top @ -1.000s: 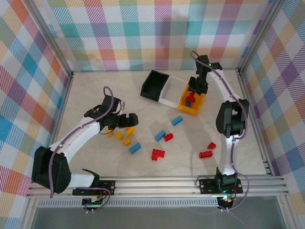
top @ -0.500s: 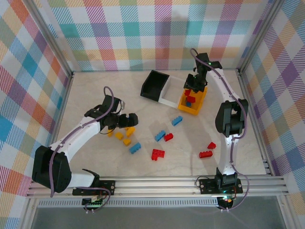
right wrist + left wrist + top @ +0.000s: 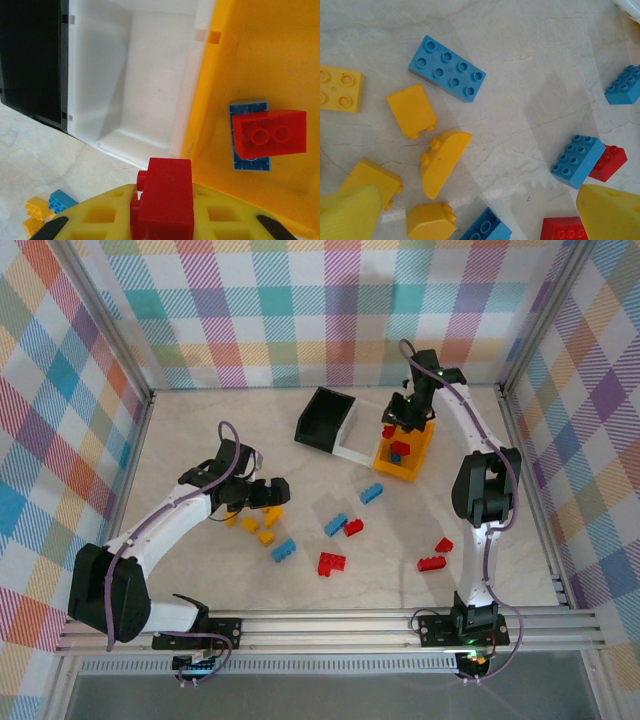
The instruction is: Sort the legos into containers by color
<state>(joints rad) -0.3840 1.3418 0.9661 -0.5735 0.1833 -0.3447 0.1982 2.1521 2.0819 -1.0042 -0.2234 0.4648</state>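
above the orange bin (image 3: pixel 260 55), right pincer (image 3: pixel 165 215) gripping red studded brick (image 3: pixel 166 192), left pincer (image 3: pixel 480 212) agape

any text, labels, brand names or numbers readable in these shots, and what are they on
None can be read.
Studs of the large blue brick: no legible lettering.
Flat blue piece in the orange-yellow bin: faint edge marks, too blurred to read.
Red brick held by the right claw: no print visible.
White bin and black bin: no print visible.
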